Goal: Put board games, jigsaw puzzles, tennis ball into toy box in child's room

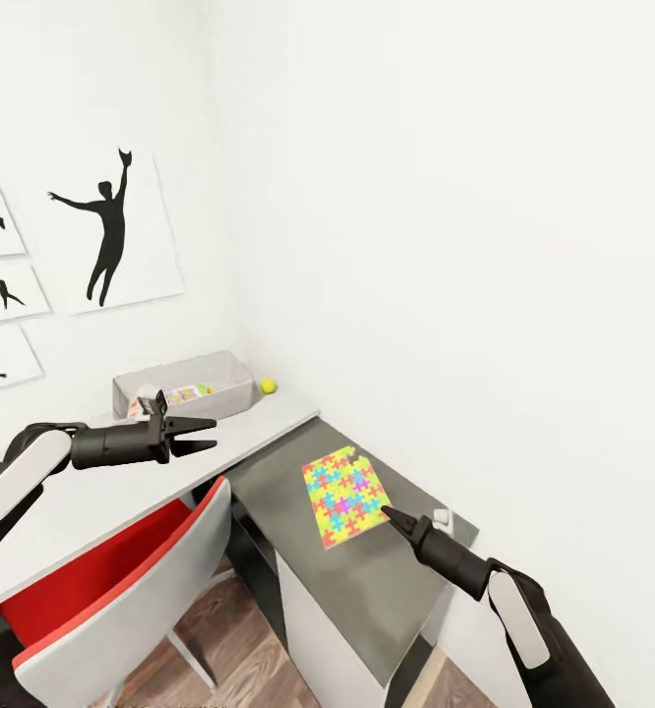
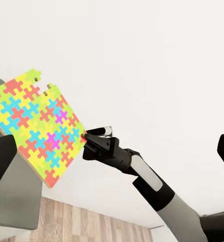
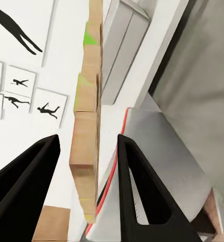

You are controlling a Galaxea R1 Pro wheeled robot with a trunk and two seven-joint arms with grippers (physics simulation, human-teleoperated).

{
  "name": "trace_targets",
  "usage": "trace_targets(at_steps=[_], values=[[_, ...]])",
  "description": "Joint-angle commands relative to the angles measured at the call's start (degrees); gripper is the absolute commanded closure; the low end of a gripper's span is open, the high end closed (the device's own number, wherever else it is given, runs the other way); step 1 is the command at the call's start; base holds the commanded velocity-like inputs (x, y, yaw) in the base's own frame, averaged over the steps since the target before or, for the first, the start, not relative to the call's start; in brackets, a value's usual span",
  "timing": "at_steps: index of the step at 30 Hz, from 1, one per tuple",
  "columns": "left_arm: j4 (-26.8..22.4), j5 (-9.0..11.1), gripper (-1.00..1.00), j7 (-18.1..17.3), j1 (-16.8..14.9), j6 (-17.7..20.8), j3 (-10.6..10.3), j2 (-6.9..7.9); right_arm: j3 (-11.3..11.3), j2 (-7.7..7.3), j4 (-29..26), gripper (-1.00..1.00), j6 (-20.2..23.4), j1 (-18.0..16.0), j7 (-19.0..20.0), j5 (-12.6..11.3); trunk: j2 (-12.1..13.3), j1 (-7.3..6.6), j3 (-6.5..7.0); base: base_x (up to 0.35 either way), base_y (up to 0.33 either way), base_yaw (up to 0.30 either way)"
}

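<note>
Your right hand [image 1: 387,511] sits at the near right edge of the jigsaw puzzle [image 1: 344,496]. In the right wrist view its two dark fingers [image 3: 137,191] stand apart with the puzzle's thin edge [image 3: 87,151] running between them; you cannot tell whether they touch it. The puzzle is in the air above the lower dark-grey part of the desk [image 1: 367,580], in the corner by the white wall. It looks close to flat, its long axis running from the near right toward the far left, with a notched corner at its far end.

Your left hand [image 1: 205,436] hovers over the light-grey part of the desk [image 1: 91,501]. Its fingers are spread and hold nothing, pointing to the right toward the corner.

Beyond the left hand, the toy box [image 1: 182,384] stands on the light desk against the wall, its long side along the wall, with colourful items inside. The tennis ball [image 1: 267,385] rests on the desk just beside the box's right end. A red-and-white chair [image 1: 121,590] is pushed under the light desk. Black silhouette pictures [image 1: 111,231] hang on the left wall.
</note>
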Motion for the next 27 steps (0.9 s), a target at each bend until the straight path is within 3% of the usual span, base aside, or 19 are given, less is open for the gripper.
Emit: trace_targets(at_steps=[1,11,23,27], values=[[0.0,0.0,-1.0,-0.3,-0.1,0.1,-0.1,0.01,-0.1,0.0,0.0,1.0,0.4,0.0,0.1,-0.2,0.3,-0.21,0.15,0.0,0.0,0.216],[0.1,0.0,-1.0,-0.3,-0.1,0.1,-0.1,0.0,-0.1,-0.05,0.0,1.0,0.4,0.0,0.1,-0.2,4.3,-2.4,2.47,0.0,0.0,0.202],[0.1,-0.1,-1.0,-0.3,-0.1,0.1,-0.1,0.11,-0.3,-0.08,-1.8,1.0,0.4,0.2,0.1,-0.2,9.2,-5.04,4.66,0.0,0.0,0.018],[0.1,0.0,-1.0,-0.3,-0.1,0.1,-0.1,0.17,-0.3,-0.08,-3.9,1.0,0.4,0.4,0.1,-0.2,9.2,-5.04,4.71,0.0,0.0,0.126]])
